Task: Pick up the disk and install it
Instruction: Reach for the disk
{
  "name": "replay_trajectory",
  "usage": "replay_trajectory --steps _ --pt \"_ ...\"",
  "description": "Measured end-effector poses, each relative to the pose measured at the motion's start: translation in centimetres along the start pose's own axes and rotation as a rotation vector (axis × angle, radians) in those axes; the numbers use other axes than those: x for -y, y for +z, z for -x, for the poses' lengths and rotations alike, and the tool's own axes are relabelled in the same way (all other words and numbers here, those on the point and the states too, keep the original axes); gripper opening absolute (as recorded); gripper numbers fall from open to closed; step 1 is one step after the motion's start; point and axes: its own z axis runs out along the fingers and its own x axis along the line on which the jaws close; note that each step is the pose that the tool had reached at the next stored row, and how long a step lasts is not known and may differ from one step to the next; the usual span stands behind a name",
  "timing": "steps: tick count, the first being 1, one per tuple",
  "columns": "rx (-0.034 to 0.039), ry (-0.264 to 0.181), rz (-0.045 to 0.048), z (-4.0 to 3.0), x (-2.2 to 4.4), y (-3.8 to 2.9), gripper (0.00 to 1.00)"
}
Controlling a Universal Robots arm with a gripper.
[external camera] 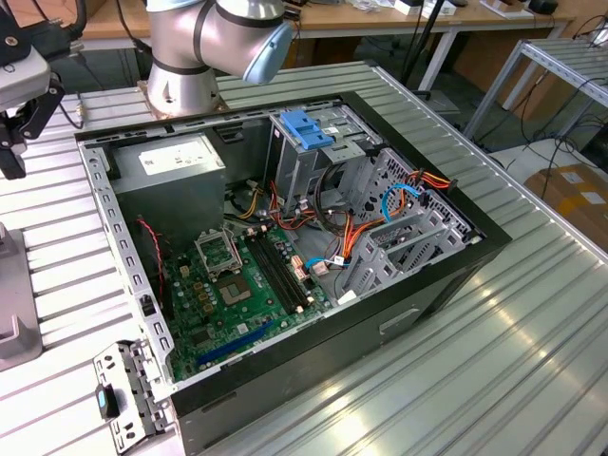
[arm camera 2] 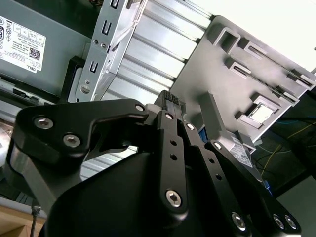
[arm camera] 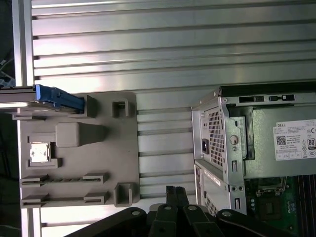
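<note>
The disk point(arm camera: 52, 95) stood on edge in a grey holder point(arm camera: 74, 158) on the table point(arm camera: 173, 49), its long axis parallel to the table's ribs. The claw point(arm camera: 174, 189), fingers together and empty, hung between holder and case point(arm camera: 222, 143), toward the holder's end away from the disk.

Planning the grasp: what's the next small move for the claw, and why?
Probably shift the claw over toward the disk: it stands on edge in the grey holder, and the claw looks shut, empty and off to its side.
</note>
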Motion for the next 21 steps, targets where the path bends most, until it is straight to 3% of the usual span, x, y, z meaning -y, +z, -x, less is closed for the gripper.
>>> replay_trajectory --steps 21 --pt "0.0000 0.000 0.0000 -0.92 0.07 0.04 0.10"
